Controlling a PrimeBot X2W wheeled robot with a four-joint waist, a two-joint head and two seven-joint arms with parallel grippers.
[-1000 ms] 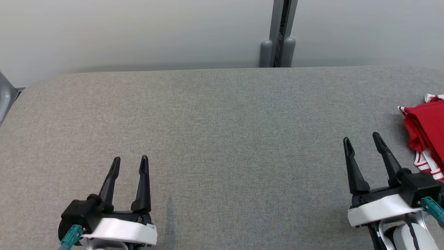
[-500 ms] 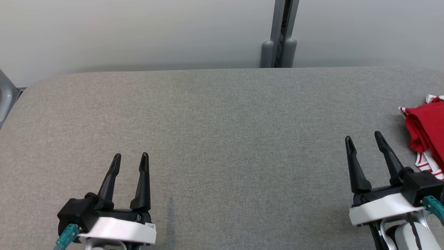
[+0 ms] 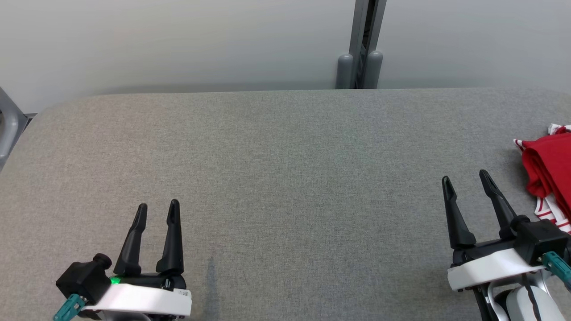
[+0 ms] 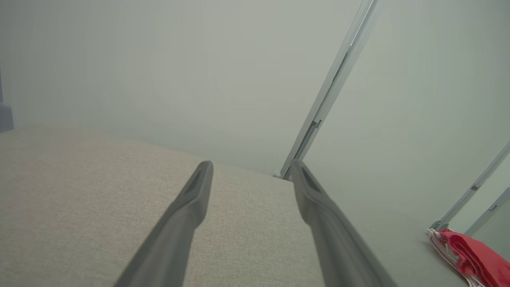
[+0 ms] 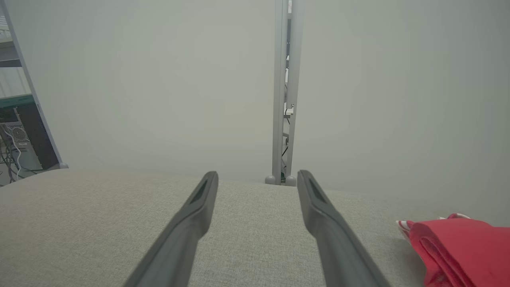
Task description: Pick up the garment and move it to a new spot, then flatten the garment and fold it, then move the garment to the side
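Poised well above the near side of the grey cloth-topped table [image 3: 285,147]: left gripper [image 3: 158,204] and right gripper [image 3: 465,175], well apart, fingers pointing toward the far wall, jaws spread, grasping nothing. Lying folded near the right gripper, at the table's right edge: red garment [image 3: 551,160] with white-striped trim. Standing behind the far edge: grey post [image 3: 363,44].

From my console I see a red garment [image 3: 551,165] with red-and-white striped edging on a plain heathered grey tabletop [image 3: 285,178], the left hand [image 3: 158,205] and right hand [image 3: 465,177] black-fingered with white cuffs and teal plugs, and a grey post [image 3: 363,44] against an off-white wall [image 3: 178,40].
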